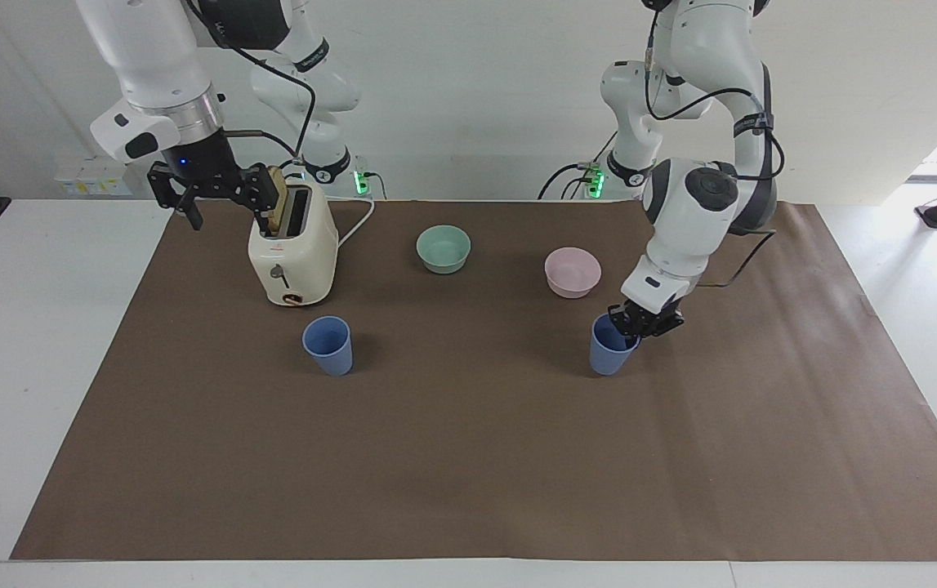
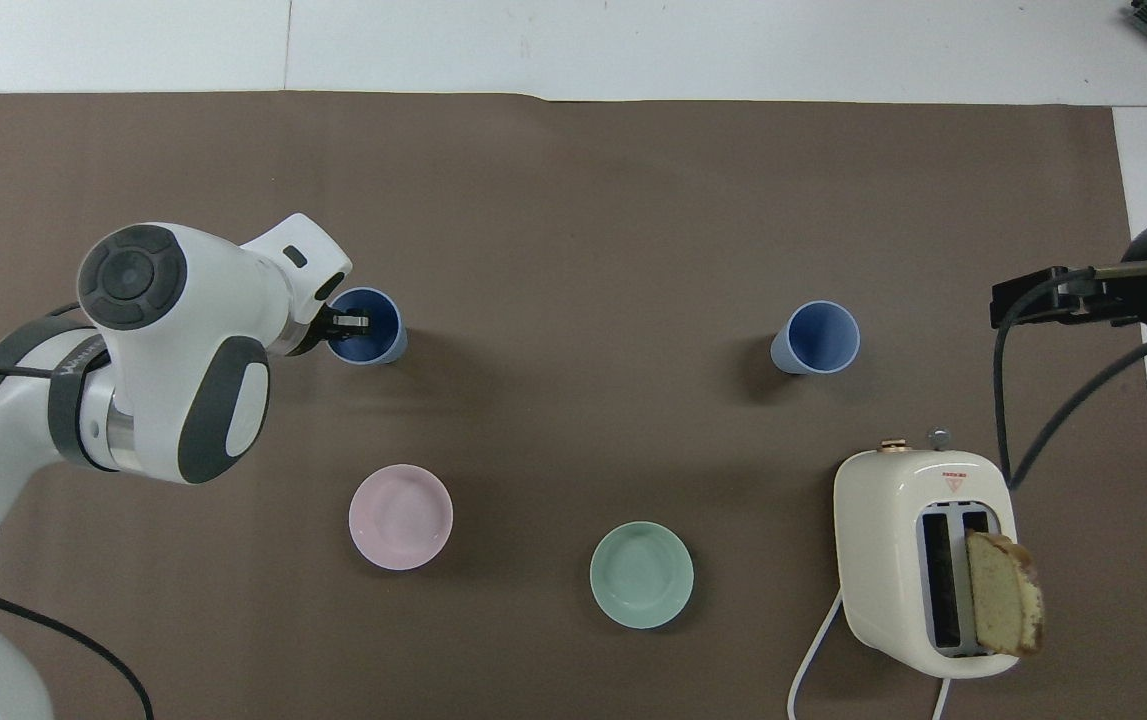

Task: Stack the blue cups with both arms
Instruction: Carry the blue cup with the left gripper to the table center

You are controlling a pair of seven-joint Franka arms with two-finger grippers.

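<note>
Left pincer [image 1: 635, 321]: I read it as clamped on the rim of the carried blue cup [image 1: 610, 346], one finger inside, cup low over the brown mat [image 1: 468, 457].

Right pincer [image 1: 215, 189]: fingers spread apart, holding nothing, waiting over the counter [image 1: 43, 327] beside the toaster [image 1: 292, 249].

Second blue cup [image 1: 328, 345]: upright on the mat, at the carried cup's 9 o'clock in the facing view, well apart, just at the toaster's 6 o'clock.

Step in hand, as I judge: transport. Next: carry the cup a little further right in the overhead view, lower it to the mat, let go.
</note>
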